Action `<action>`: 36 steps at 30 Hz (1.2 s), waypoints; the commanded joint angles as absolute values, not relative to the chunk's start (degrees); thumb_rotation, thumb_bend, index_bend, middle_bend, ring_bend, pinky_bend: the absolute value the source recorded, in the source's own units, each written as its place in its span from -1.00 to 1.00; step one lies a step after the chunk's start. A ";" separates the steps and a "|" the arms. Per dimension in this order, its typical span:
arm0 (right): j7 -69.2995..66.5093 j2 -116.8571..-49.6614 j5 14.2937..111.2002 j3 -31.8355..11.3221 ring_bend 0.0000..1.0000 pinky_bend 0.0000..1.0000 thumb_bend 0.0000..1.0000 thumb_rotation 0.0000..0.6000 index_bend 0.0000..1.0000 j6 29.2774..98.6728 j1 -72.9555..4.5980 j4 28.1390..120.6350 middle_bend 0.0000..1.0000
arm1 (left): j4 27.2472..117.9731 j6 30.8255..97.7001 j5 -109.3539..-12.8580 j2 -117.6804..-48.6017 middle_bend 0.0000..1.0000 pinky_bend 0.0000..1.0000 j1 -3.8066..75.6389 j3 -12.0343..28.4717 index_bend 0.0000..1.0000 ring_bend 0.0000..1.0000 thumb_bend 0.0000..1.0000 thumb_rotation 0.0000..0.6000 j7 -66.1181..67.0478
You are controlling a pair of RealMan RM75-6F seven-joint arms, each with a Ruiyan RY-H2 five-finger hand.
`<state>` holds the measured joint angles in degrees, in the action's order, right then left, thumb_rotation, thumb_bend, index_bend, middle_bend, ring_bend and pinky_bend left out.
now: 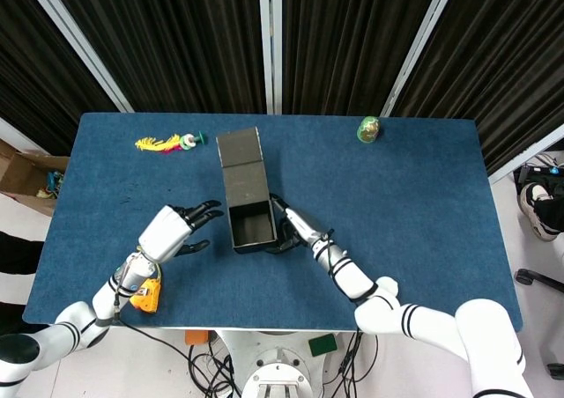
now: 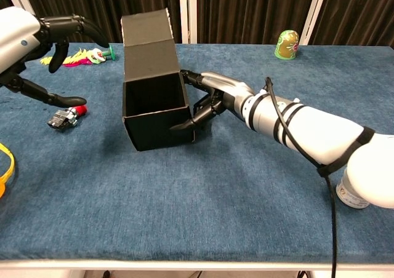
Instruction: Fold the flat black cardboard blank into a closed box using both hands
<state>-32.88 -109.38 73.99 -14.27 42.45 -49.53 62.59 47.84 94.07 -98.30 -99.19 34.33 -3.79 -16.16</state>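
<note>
The black cardboard box stands on the blue table with its top open. Its lid flap sticks straight up at the back. My right hand grips the box's right wall, fingers at the rim and thumb against the front face. In the head view the right hand sits tight against the box's right side. My left hand hovers left of the box with fingers spread, holding nothing. In the chest view the left hand is well clear of the box.
A red-capped button part lies on the table under my left hand. A yellow and red feather toy lies at the back left. A green egg-shaped figure stands at the back right. A yellow object rests near the front left edge.
</note>
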 commanded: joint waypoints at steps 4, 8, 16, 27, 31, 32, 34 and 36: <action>-28.88 -104.97 71.41 -13.17 0.36 0.24 -1.00 1.00 -1.00 42.62 -46.53 69.84 -0.97 | 54.00 90.08 -95.33 -97.23 -0.57 0.91 32.88 -2.53 -0.54 0.38 -0.88 1.00 -20.03; -26.14 -102.22 70.10 -12.49 0.36 0.23 -1.00 1.00 -1.00 42.73 -45.17 73.64 -0.96 | 57.77 87.23 -93.74 -95.97 -0.61 0.91 32.52 -1.97 -0.62 0.38 -0.88 1.00 -21.78; -19.77 -92.72 70.55 -10.44 0.36 0.23 -1.00 1.00 -1.00 46.61 -41.12 82.33 -0.95 | 64.99 77.06 -87.76 -93.50 -0.78 0.91 31.88 -1.09 -0.92 0.36 -0.88 0.98 -29.38; -15.62 -75.22 79.51 -11.06 0.38 0.26 -1.00 1.00 -1.00 62.63 -33.58 95.90 -0.75 | 68.41 63.38 -80.01 -93.52 -0.98 0.92 31.80 1.02 -1.00 0.33 -0.88 0.74 -40.50; -17.13 -73.00 79.42 -11.69 0.38 0.26 -1.00 1.00 -1.00 63.89 -32.58 96.88 -0.75 | 67.86 60.60 -79.72 -94.53 -1.00 0.92 32.17 1.46 -1.00 0.32 -0.88 0.75 -42.17; -17.50 -72.91 79.47 -11.74 0.38 0.26 -1.00 1.00 -1.00 64.09 -32.45 96.87 -0.75 | 67.64 60.18 -79.76 -94.84 -1.00 0.93 32.27 1.57 -1.00 0.32 -0.88 0.76 -42.39; -18.31 -72.92 79.69 -11.68 0.38 0.26 -1.00 1.00 -1.00 64.28 -32.26 96.68 -0.75 | 67.06 59.30 -80.03 -95.58 -1.00 0.93 32.56 1.77 -1.00 0.32 -0.88 0.75 -42.91; -19.09 -73.12 79.86 -11.57 0.38 0.26 -1.00 1.00 -1.00 64.36 -32.12 96.29 -0.75 | 66.62 58.44 -80.46 -96.24 -1.00 0.93 32.91 1.87 -1.00 0.31 -0.88 0.75 -43.60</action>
